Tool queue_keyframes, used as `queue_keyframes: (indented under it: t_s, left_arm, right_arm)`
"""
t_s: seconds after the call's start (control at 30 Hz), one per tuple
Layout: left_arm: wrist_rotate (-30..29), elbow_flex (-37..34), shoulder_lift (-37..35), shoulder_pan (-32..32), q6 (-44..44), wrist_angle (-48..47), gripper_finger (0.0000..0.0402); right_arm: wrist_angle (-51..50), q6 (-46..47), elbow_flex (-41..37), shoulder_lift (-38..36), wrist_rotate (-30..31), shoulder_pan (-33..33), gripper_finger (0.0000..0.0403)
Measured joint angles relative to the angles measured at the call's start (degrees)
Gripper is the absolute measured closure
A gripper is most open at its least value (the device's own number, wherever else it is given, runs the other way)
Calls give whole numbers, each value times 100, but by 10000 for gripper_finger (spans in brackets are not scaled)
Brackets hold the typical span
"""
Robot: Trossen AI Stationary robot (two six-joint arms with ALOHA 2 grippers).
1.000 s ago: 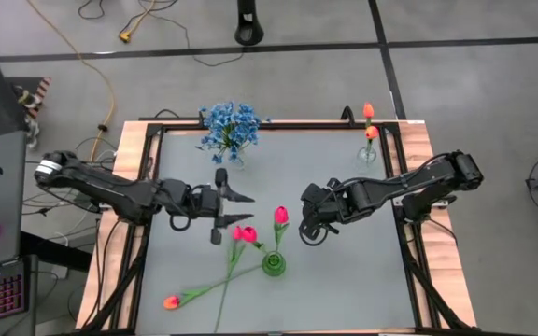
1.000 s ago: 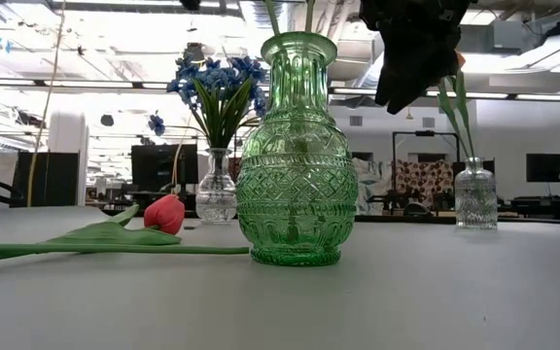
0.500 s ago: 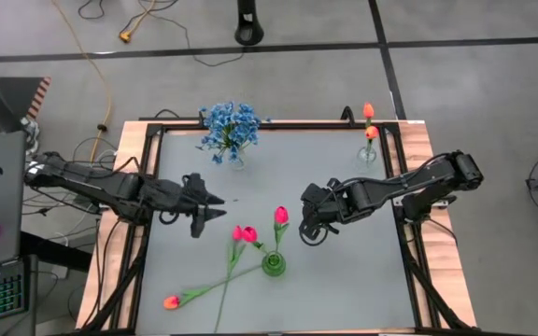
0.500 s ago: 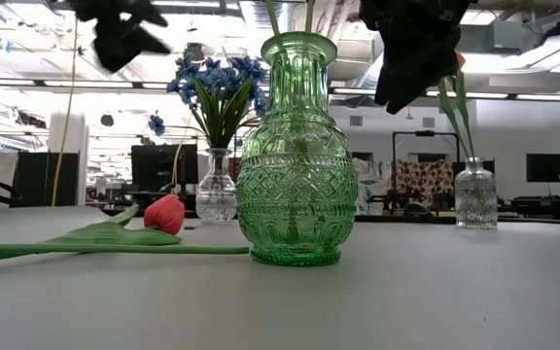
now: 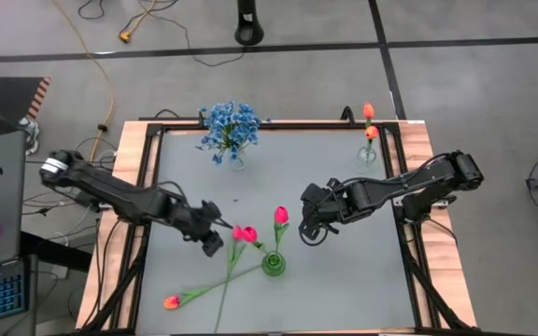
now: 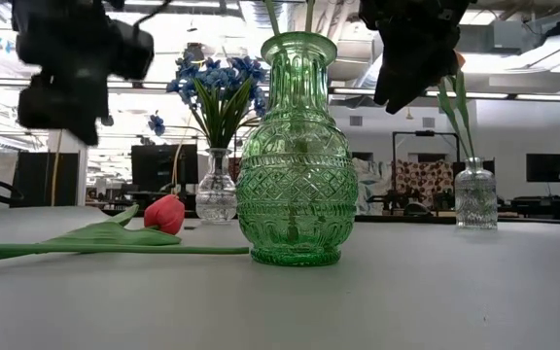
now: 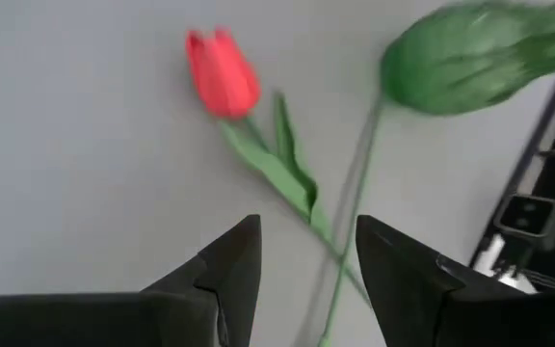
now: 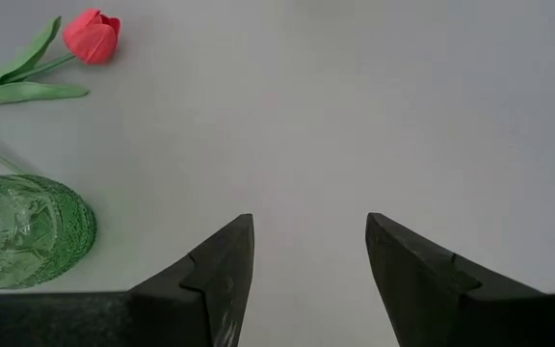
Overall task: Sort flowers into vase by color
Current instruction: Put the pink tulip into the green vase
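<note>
A green glass vase [image 5: 273, 264] stands near the table's front middle with two pink-red tulips [image 5: 281, 217] in it. A third pink-red tulip [image 5: 244, 233] and an orange tulip [image 5: 171, 301] lie on the table, their stems crossing left of the vase. Blue flowers [image 5: 230, 129] stand in a clear vase at the far left, and orange tulips [image 5: 370, 126] in a clear vase at the far right. My left gripper [image 5: 217, 231] is open just left of the lying pink-red tulip [image 7: 222, 75], above its stem [image 7: 292, 183]. My right gripper [image 5: 308, 229] is open and empty, right of the green vase [image 8: 22, 226].
The table has a raised wooden and black frame [image 5: 148, 187] around it. Bare grey table surface lies between the vases and along the right side. In the low view the green vase [image 6: 295, 156] stands closest, and the lying tulip [image 6: 165, 212] is to its left.
My left gripper has drawn back a little toward the table's left edge. It has then gone toward the near edge and down, toward the lying pink-red tulip, and has turned. The flowers and vases have stayed where they were.
</note>
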Motion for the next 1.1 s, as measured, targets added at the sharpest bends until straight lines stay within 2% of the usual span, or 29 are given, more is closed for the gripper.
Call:
queue_keyframes:
  t_s: [0.3, 0.47, 0.8, 1.1]
  left_arm:
    - [840, 0, 1311, -59, -474, 1065, 244]
    - [676, 0, 1724, -55, -667, 1529, 244]
    - [616, 9, 2388, -48, -921, 1818, 244]
    - [422, 17, 2456, -38, -782, 1900, 252]
  right_arm:
    - [0, -2, 0, 0, 0, 0, 175]
    - [2, -2, 0, 0, 0, 0, 175]
    - [0, -2, 0, 0, 0, 0, 175]
    - [0, -4, 0, 0, 2, 0, 175]
